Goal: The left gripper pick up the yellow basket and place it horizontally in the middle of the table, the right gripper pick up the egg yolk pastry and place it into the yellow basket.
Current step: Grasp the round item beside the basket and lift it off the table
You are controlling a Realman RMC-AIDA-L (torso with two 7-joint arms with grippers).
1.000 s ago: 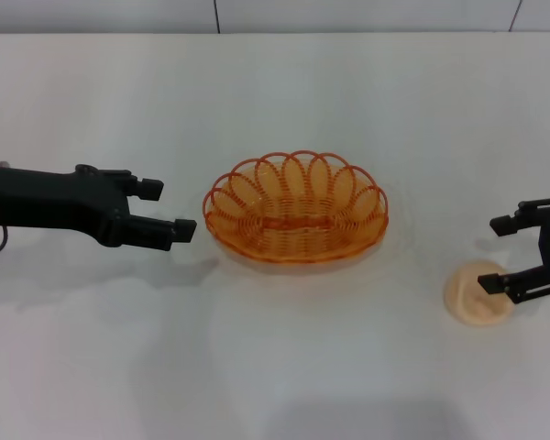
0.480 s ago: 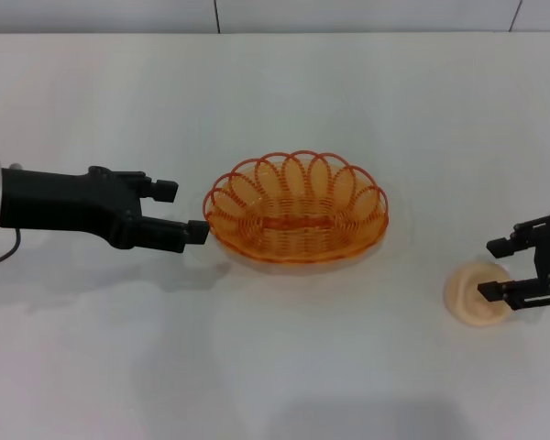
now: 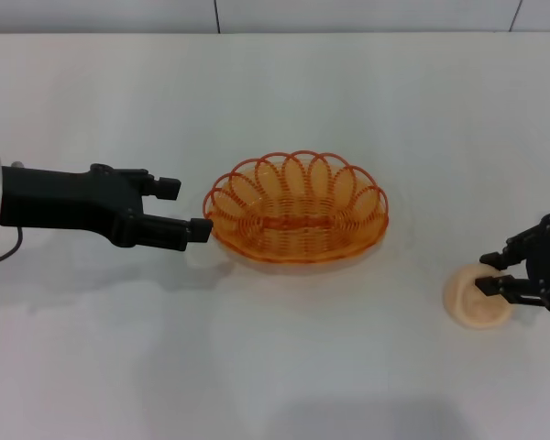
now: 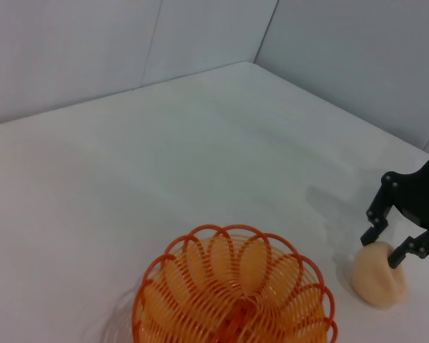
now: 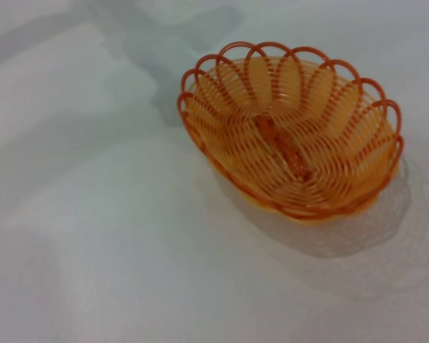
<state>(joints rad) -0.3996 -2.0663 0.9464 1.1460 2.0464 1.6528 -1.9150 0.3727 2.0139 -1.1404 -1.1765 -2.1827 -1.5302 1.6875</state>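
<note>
Yellow basket [image 3: 296,209], upright near mid-table [image 3: 275,367]; left gripper [image 3: 187,207], fingers spread, at its left rim, should straddle one loop squarely before closing; egg yolk pastry [image 3: 477,295] well right, right gripper [image 3: 491,271] closing over it.

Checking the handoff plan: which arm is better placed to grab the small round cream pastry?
Right. The right gripper is closing over the cream pastry; the left gripper is across the orange-yellow wire basket.
</note>
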